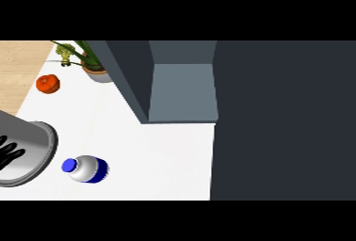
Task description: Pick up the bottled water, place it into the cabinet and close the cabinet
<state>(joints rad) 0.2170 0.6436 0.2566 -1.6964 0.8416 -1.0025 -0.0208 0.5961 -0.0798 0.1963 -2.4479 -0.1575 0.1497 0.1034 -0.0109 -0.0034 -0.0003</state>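
Observation:
The bottled water (87, 169) stands on the white counter (160, 155) at the lower left; it is white with a blue band and a blue cap (69, 165), seen from above. My left hand (8, 151) shows at the left edge, its black fingers relaxed. It is just left of the bottle and does not touch it. The cabinet (182, 89) stands open at the back, showing its grey-blue inside with nothing in it. My right hand does not show.
A wide dark panel (281, 117) fills the right side beside the cabinet opening. At the back left stand a potted plant (90, 61) and a red round fruit (48, 84). A wooden floor (21, 61) lies past the counter's left edge.

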